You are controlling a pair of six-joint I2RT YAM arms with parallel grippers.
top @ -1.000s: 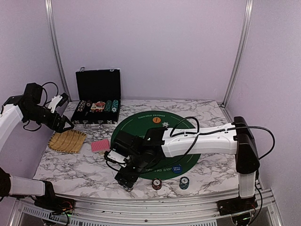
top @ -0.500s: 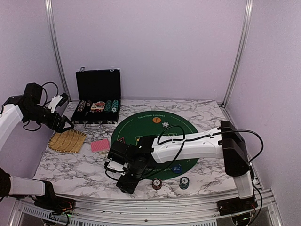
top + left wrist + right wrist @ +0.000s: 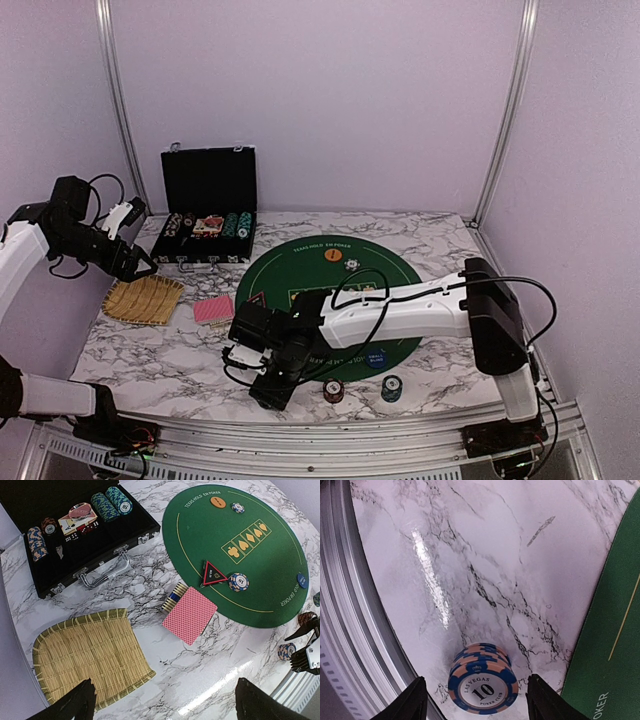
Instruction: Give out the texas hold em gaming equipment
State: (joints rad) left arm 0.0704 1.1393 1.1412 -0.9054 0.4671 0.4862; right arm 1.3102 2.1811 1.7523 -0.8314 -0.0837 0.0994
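At table [image 3: 495,555] edge, right gripper [image 3: 479,702], fingers spread wide, straddles blue-and-orange chip stack [image 3: 480,682]; left gripper [image 3: 167,705] likewise spread, near straw tray [image 3: 90,655].

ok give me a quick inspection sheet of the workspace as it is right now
surface: marble table with a round green felt mat, nothing spilled
job's things: orange disc, triangle and blue disc on the mat; red-backed cards beside it; chip stack near the front edge; spare chips in the open case
clutter: woven tray, holding nothing
hands: left hand open above the table; right hand open, fingers either side of the chip stack, gaps both sides
cables: black cable looped over the right arm
surroundings: lilac walls, metal frame post
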